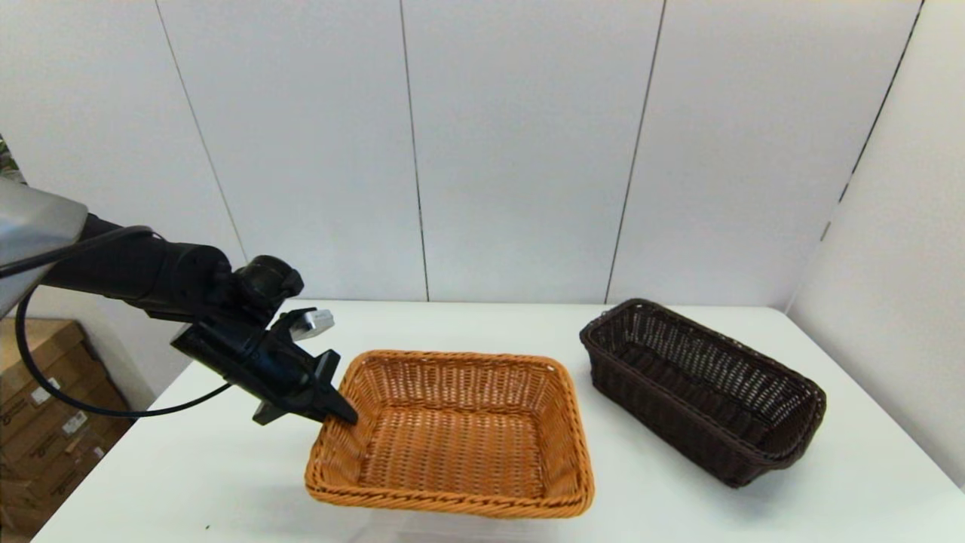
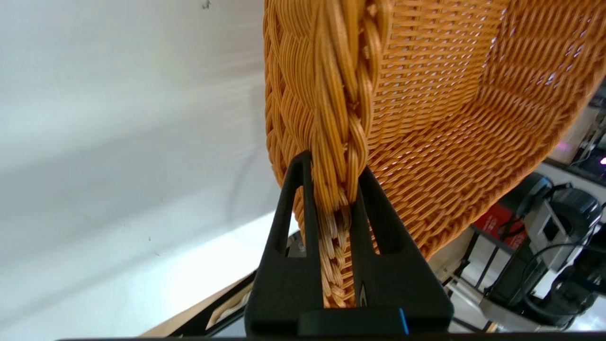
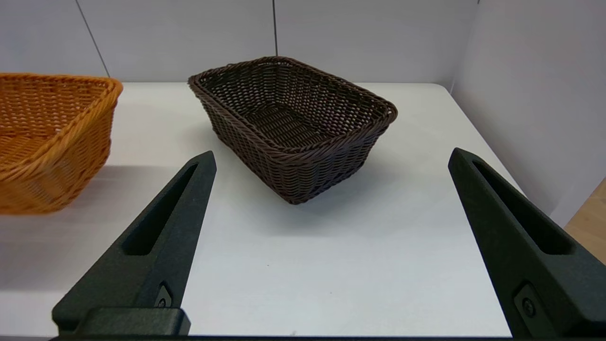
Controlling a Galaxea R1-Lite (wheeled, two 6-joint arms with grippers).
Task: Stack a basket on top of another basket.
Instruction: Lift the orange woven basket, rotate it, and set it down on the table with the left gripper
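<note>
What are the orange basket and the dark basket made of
Orange basket: woven wicker-style strands, possibly plastic rattan, given their even colour and slight sheen; the braided rim is clamped in the left end effector. Dark basket: the same kind of weave in dark brown, with open gaps in its sides.

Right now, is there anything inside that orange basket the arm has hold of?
Nothing shows inside the orange basket: its woven floor and inner walls are bare. The left gripper pinches its braided rim, one finger just inside the wall. The near wall's inner face is hidden.
</note>
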